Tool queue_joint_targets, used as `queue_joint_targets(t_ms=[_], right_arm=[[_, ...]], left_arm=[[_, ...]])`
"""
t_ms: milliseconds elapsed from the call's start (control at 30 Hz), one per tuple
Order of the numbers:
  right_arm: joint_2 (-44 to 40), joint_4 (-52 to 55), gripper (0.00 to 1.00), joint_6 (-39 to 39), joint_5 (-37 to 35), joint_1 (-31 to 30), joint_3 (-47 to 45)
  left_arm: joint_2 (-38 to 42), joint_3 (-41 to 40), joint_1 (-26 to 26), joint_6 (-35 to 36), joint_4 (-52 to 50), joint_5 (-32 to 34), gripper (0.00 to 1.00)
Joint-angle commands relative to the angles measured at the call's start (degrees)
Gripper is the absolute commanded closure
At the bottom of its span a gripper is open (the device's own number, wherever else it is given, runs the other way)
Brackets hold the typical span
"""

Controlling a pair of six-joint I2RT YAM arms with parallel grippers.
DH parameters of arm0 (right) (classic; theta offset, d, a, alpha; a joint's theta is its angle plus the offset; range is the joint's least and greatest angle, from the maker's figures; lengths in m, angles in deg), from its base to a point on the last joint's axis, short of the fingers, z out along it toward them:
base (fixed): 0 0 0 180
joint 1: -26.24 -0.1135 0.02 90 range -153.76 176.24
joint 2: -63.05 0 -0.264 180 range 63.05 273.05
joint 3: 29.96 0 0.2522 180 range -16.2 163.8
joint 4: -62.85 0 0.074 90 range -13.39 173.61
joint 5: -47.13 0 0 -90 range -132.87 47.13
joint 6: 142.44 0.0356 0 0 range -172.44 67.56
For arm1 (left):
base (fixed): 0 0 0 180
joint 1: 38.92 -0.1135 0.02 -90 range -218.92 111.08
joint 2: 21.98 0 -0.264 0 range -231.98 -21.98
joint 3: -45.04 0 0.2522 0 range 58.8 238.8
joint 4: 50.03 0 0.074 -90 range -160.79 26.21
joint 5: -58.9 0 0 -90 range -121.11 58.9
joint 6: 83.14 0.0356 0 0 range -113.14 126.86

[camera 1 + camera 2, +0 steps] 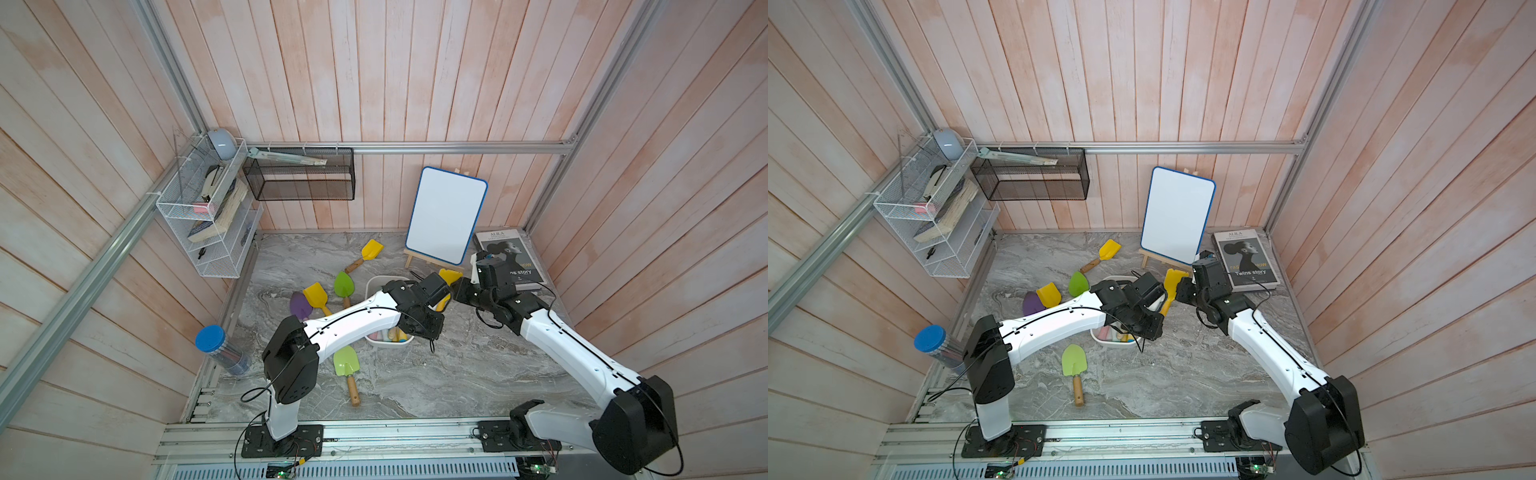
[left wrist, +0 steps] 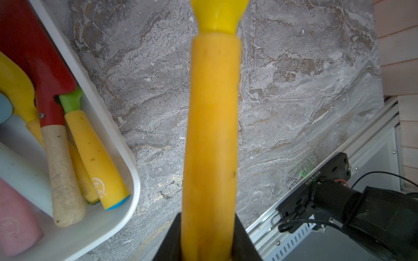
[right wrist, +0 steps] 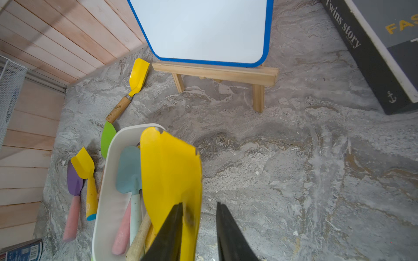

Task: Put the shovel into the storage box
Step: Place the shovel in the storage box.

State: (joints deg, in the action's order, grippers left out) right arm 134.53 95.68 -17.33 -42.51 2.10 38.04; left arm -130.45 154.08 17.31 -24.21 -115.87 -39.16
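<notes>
beside the storage box (image 3: 101, 203) my left end effector (image 2: 208, 235) grips the seemingly light, stiff shovel (image 2: 213, 113) at its handle; right end effector (image 3: 199, 205) gapes.

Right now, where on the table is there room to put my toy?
Bare marble lies in front, between the lime shovel and the right arm. Another patch sits behind, between the wire rack and the yellow shovel. Beside the storage box it is crowded with shovels.

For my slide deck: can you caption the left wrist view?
Left gripper grips the yellow shovel by its handle, beside the storage box holding other shovels.
</notes>
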Motion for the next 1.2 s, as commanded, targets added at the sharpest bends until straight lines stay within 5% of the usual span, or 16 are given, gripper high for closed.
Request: queue_joint_targets(t_ms=[0,433,700,800,867,1000,1167], right_arm=[[-0.63,0.36,0.72,-0.17,0.21,-0.37,-0.38],[0.63,-1.23,0.79,-0.31,1.59,-0.38,-0.54],[0.7,-1.5,1.0,-0.75,1.57,-0.38,-0.5],[0.59,-1.55,1.0,-0.75,1.57,-0.38,-0.54],[0.67,-1.62,1.0,-0.9,1.57,-0.42,-0.47],[0.98,-1.85,1.0,-1.51,1.48,-0.36,-0.1],[2.36,-4.06,1.0,-4.03,4.31,-0.29,0.73]], left_arm=[[-0.96,2.35,-0.63,1.41,-1.01,1.64,0.82],[-0.96,3.24,-1.03,1.79,-1.06,0.4,0.82],[-0.44,3.09,-1.03,1.67,-0.14,-0.73,0.82],[-0.06,2.91,-1.03,1.75,0.3,-1.19,0.82],[0.31,2.8,-1.03,2.04,0.65,-1.6,0.74],[2.39,0.81,-0.92,2.56,2.52,-1.96,0.4],[8.23,-4.71,-0.86,2.93,6.7,-0.4,0.29]])
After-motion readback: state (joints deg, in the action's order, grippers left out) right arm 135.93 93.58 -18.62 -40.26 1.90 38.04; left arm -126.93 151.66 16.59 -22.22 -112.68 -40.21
